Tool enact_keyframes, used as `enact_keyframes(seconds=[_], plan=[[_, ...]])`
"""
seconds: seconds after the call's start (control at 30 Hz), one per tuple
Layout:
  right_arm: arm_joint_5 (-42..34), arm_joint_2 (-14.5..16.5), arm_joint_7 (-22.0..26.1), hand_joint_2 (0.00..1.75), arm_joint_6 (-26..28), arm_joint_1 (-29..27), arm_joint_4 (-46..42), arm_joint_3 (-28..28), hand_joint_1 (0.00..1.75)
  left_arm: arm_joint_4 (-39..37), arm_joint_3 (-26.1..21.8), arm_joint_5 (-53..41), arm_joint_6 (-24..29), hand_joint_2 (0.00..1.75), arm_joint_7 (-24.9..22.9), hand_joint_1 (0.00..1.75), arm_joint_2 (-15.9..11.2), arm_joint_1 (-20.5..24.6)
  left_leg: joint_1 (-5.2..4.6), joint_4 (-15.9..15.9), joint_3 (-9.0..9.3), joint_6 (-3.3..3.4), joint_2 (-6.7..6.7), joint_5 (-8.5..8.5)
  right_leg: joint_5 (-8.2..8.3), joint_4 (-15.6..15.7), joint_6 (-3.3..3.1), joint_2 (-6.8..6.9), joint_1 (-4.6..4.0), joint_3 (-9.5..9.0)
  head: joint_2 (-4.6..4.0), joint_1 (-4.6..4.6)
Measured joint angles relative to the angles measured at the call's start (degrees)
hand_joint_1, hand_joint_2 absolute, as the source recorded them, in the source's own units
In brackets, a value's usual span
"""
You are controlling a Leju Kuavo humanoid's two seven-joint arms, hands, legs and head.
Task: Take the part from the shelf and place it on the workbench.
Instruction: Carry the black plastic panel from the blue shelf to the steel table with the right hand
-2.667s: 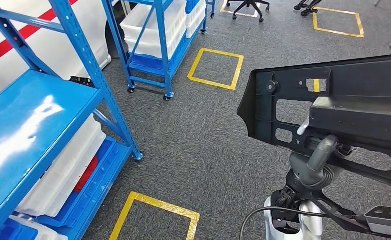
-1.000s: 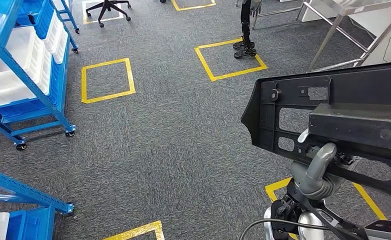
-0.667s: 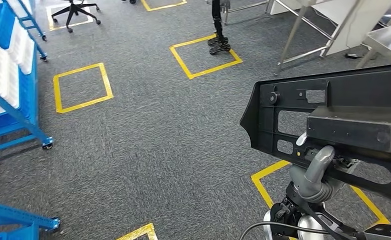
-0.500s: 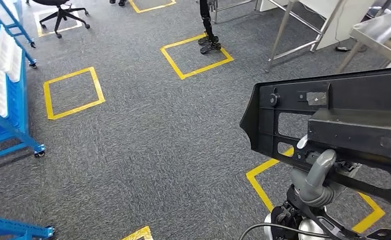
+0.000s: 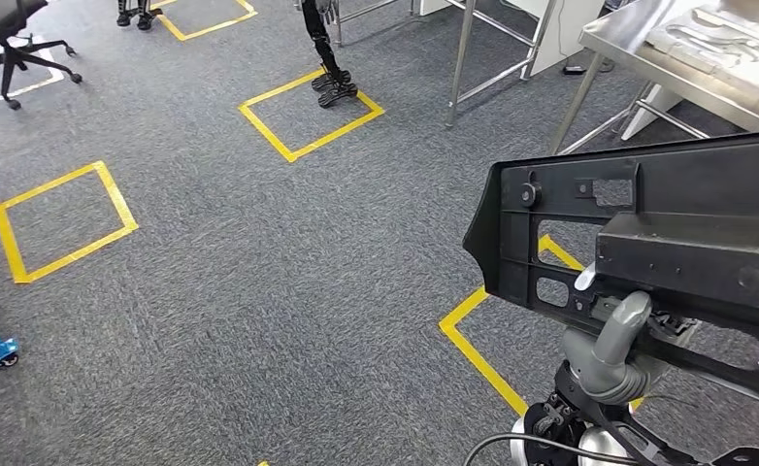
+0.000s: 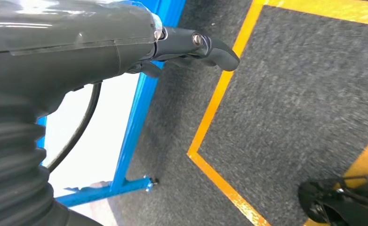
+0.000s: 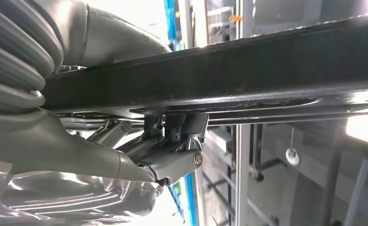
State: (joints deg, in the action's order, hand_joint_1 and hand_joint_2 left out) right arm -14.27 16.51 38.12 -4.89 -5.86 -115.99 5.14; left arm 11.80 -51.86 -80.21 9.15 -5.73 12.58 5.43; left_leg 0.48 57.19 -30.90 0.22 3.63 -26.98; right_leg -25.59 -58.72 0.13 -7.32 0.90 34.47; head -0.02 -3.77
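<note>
Head view: whole scene has swung since a few seconds ago, so that's me turning, not things moving. The blue shelf that sat on my left is almost gone from the picture, and a steel workbench (image 5: 681, 49) has come in at the top right, with pale shapes lying on it that I can't make out. The part (image 5: 667, 238), a big black moulded panel with cutouts, sits in the same spot in my view throughout, held up in front of me by my right hand (image 5: 613, 340), thumb up against its lower edge. Grip looks unchanged, no slip visible. Yellow floor squares (image 5: 308, 115) slide past; one tape corner now lies just under the part. Left wrist view: my left hand (image 6: 191, 44) hangs over carpet and yellow tape, fingers curled in, nothing in it; a blue frame (image 6: 140, 117) stands beside it. Right wrist view: my right hand (image 7: 172, 150) is clamped on the part (image 7: 248, 70), fingers hooked under its dark edge. My read: pick is done, I'm mid-carry, bench is now ahead but well apart. Next I need to close on it before setting down.
</note>
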Motion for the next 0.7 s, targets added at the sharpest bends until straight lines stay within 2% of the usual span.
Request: enact_keyframes(seconds=[0.07, 0.1, 0.13, 0.17, 0.2, 0.23, 0.27, 0.33, 0.37, 0.4, 0.43, 0.5, 0.57, 0.63, 0.67, 0.7], plan=[[-0.05, -0.07, 0.00, 1.75, 1.19, 0.05, 0.01, 0.09, 1.75, 0.00, -0.01, -0.09, 0.08, 1.75, -0.08, 0.00, 0.15, 0.00, 0.20, -0.84, 0.27, 0.75, -1.47, 0.56, -1.58, -2.16, 0.42, 2.87, -0.25, 1.17, 0.00, 0.01], [-0.07, -0.11, 0.00, 1.75, 1.49, 0.08, 0.03, 0.17, 1.75, 0.00, -0.01, -0.15, 0.10, 1.75, -0.11, 0.00, 0.21, -0.07, 0.19, -1.07, 0.30, 1.00, -2.30, 0.69, -3.29, -4.95, 0.49, 4.85, -0.28, 2.48, 0.00, 0.01], [-0.07, -0.14, 0.00, 1.75, 1.66, 0.13, 0.08, 0.27, 1.75, 0.00, -0.01, -0.18, 0.11, 1.75, -0.14, 0.00, 0.23, -0.17, 0.12, -1.11, 0.26, 1.16, -3.10, 0.70, -5.24, -8.60, 0.63, 6.07, -0.27, 4.27, 0.00, 0.01], [-0.07, -0.16, 0.00, 1.75, 1.78, 0.12, 0.15, 0.33, 1.75, 0.00, -0.02, -0.19, 0.12, 1.75, -0.17, 0.00, 0.23, -0.25, 0.06, -1.09, 0.21, 1.20, -4.00, 0.66, -6.77, -12.23, 0.81, 6.58, -0.15, 5.99, 0.00, 0.01], [-0.07, -0.18, 0.00, 1.75, 1.95, 0.11, 0.23, 0.37, 1.75, 0.00, -0.02, -0.21, 0.12, 1.75, -0.22, 0.00, 0.23, -0.30, 0.02, -1.05, 0.18, 1.18, -4.87, 0.60, -7.43, -14.69, 0.98, 6.82, -0.04, 7.10, 0.00, 0.01], [-0.07, -0.18, 0.00, 1.75, 2.20, 0.09, 0.30, 0.40, 1.75, 0.00, -0.03, -0.25, 0.11, 1.75, -0.29, 0.00, 0.23, -0.30, 0.01, -0.99, 0.18, 1.11, -5.68, 0.53, -7.03, -15.16, 1.12, 7.02, 0.07, 7.19, 0.00, 0.01], [-0.07, -0.19, 0.00, 1.75, 2.47, 0.08, 0.33, 0.44, 1.75, 0.00, -0.03, -0.28, 0.10, 1.75, -0.36, 0.00, 0.23, -0.26, 0.01, -0.89, 0.21, 0.99, -6.42, 0.41, -5.65, -13.29, 1.21, 7.33, 0.15, 6.07, 0.00, 0.01], [-0.10, -0.19, 0.00, 1.75, 3.12, 0.11, 0.36, 0.63, 1.75, 0.00, -0.03, -0.33, 0.04, 1.75, -0.47, 0.00, 0.22, -0.16, -0.08, -0.54, 0.32, 0.57, -7.66, 0.01, -2.41, -5.54, 1.07, 9.32, 0.07, 1.66, 0.00, 0.01], [-0.18, -0.19, 0.00, 1.75, 3.42, 0.14, 0.36, 0.81, 1.75, 0.00, -0.03, -0.33, 0.02, 1.75, -0.51, 0.00, 0.20, -0.12, -0.21, -0.29, 0.38, 0.26, -8.17, -0.25, -1.46, -2.34, 0.81, 10.23, -0.06, -0.06, 0.00, 0.01], [-0.28, -0.19, 0.00, 1.75, 3.68, 0.18, 0.36, 1.00, 1.75, 0.00, -0.03, -0.32, 0.00, 1.75, -0.53, 0.00, 0.18, -0.11, -0.32, -0.11, 0.45, -0.08, -8.63, -0.46, -1.13, -0.44, 0.49, 10.83, -0.27, -1.03, 0.00, 0.01], [-0.39, -0.19, 0.00, 1.75, 3.91, 0.22, 0.36, 1.20, 1.75, 0.00, -0.03, -0.31, 0.00, 1.75, -0.54, 0.00, 0.16, -0.10, -0.43, -0.04, 0.54, -0.43, -9.07, -0.59, -1.32, 0.01, 0.14, 10.83, -0.49, -1.17, 0.00, 0.01], [-0.52, -0.20, 0.00, 1.75, 4.25, 0.27, 0.32, 1.42, 1.75, 0.00, -0.03, -0.30, 0.02, 1.75, -0.52, 0.00, 0.14, 0.00, -0.31, 0.01, 0.79, -1.10, -9.57, -0.84, -1.10, 0.18, -0.50, 9.56, -0.48, -1.07, 0.00, 0.00], [-0.55, -0.20, 0.00, 1.75, 4.45, 0.34, 0.21, 1.60, 1.75, 0.00, -0.03, -0.31, 0.05, 1.75, -0.36, 0.00, 0.12, 0.11, -0.04, 2.02, 0.22, -1.72, -7.59, -2.52, -0.82, 0.47, -1.16, 8.43, -0.17, -1.15, 0.00, -0.01], [-0.55, -0.19, 0.00, 1.75, 4.33, 0.38, 0.13, 1.86, 1.75, 0.00, -0.03, -0.36, 0.04, 1.75, -0.22, 0.00, 0.07, 0.05, 0.12, 8.36, -2.43, -2.08, -4.90, -6.15, -0.64, 0.56, -1.64, 7.31, -0.09, -1.14, 0.00, -0.01], [-0.55, -0.19, 0.00, 1.75, 4.20, 0.37, 0.13, 1.96, 1.75, 0.00, -0.03, -0.44, 0.01, 1.75, -0.22, 0.00, 0.02, -0.06, 0.12, 12.33, -4.27, -2.13, -4.39, -7.85, -0.59, 0.53, -1.77, 6.63, -0.17, -1.08, 0.00, -0.01], [-0.56, -0.19, 0.00, 1.75, 4.01, 0.35, 0.13, 1.99, 1.75, 0.00, -0.03, -0.54, -0.04, 1.75, -0.22, 0.00, -0.04, -0.16, 0.12, 15.33, -5.74, -2.13, -4.19, -8.71, -0.56, 0.48, -1.84, 5.86, -0.25, -1.04, 0.00, -0.01]])
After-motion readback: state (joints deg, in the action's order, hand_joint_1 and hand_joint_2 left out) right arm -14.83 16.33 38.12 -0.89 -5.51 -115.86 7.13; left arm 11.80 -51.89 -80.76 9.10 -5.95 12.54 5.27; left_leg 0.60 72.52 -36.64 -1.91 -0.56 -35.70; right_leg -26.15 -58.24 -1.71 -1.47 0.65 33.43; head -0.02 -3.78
